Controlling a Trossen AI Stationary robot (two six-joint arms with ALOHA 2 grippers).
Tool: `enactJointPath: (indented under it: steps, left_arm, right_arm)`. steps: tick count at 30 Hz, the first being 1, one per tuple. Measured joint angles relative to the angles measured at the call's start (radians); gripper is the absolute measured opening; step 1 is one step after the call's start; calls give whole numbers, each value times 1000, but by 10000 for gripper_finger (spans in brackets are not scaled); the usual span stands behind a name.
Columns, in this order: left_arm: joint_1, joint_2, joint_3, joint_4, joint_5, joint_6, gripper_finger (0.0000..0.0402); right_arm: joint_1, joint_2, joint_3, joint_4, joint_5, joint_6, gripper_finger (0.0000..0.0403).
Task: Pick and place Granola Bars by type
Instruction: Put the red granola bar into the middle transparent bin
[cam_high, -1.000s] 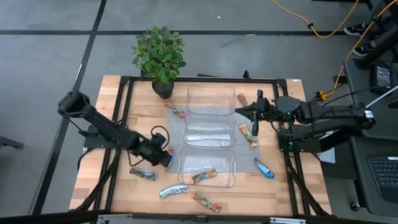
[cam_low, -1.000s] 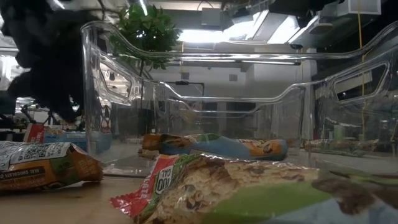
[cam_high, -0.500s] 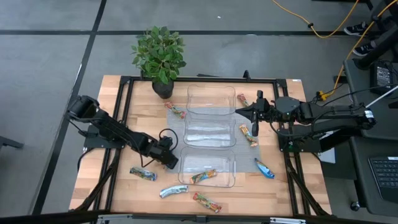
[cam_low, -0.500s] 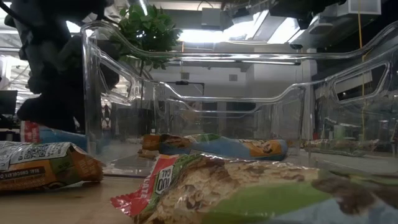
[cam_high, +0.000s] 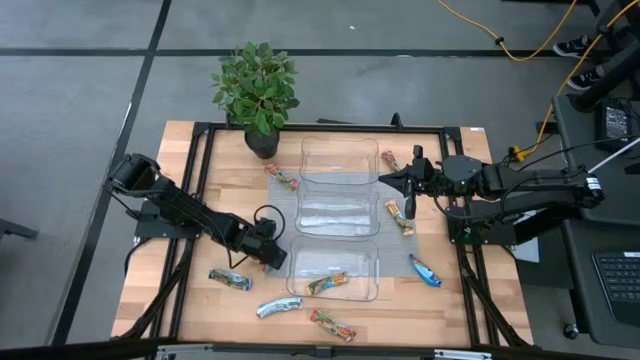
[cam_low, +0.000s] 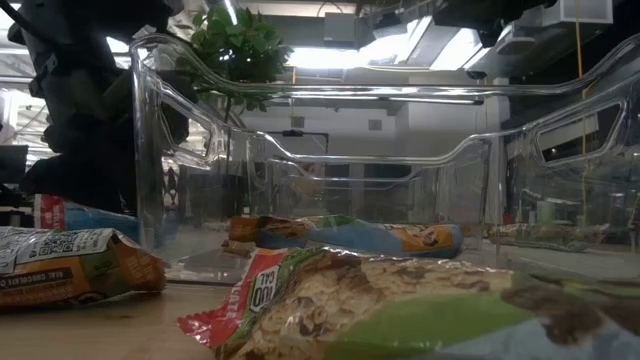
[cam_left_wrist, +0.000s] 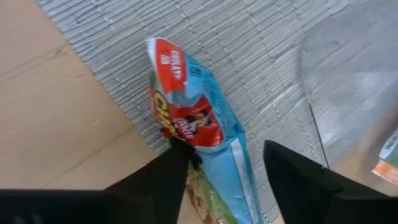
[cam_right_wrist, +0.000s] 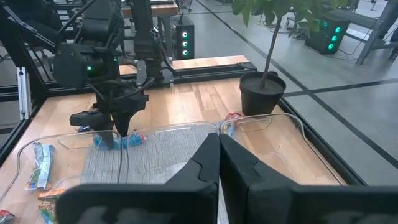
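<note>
My left gripper (cam_high: 270, 255) is open and points down at the mat just left of the near clear tray (cam_high: 372, 250). In the left wrist view its fingers stand on either side of a red-and-blue granola bar (cam_left_wrist: 186, 118) that lies flat on the grey mat (cam_left_wrist: 261, 56). The right wrist view shows the same gripper (cam_right_wrist: 121, 124) over that bar (cam_right_wrist: 127, 140). My right gripper (cam_high: 385, 181) is shut and waits above the table to the right of the trays. Other bars lie loose on the wood (cam_high: 230, 280) (cam_high: 278, 306) (cam_high: 332, 323) (cam_high: 425, 270) (cam_high: 400, 217). One bar (cam_high: 328, 283) lies in the near tray. My left gripper comes at the red-and-blue bar from above, with its fingers across the bar's near end (cam_left_wrist: 205, 168). One finger (cam_left_wrist: 165, 177) overlaps the bar's edge. I cannot tell whether it touches. The bar lies flat on the mat.
Three clear trays stand in a row down the middle: far (cam_high: 340, 142), middle (cam_high: 340, 232) and near. A potted plant (cam_high: 257, 90) stands at the far edge. Two more bars (cam_high: 282, 177) (cam_high: 390, 160) lie beside the far tray. In the low view, bars (cam_low: 70, 265) (cam_low: 400, 310) lie close to the camera.
My left gripper has moved down, onto the mat beside the near tray. It is still moving slowly there. No bar has visibly moved.
</note>
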Motion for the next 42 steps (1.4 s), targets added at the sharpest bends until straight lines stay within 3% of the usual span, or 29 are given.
enactJointPath:
  steps: [9, 15, 21, 31, 36, 42]
  left_arm:
    - [0, -4, -4, -9, 4, -12, 91]
    - [-1, -24, -4, -6, 45, -12, 54]
    - [-1, -46, -4, -5, 85, -13, 42]
    - [-1, -174, -4, -3, 64, -4, 40]
    - [-6, -282, -4, 2, 8, 11, 40]
    - [-30, -433, -4, 22, -131, 79, 40]
  right_arm:
    - [0, 0, 0, 0, 0, 0, 8]
    - [0, 0, 0, -1, 0, 0, 8]
    - [0, 0, 0, -7, 0, 0, 8]
    - [0, 0, 0, -8, -1, 0, 8]
    - [0, 0, 0, -8, -2, 0, 8]
    - [0, 0, 0, -8, -2, 0, 8]
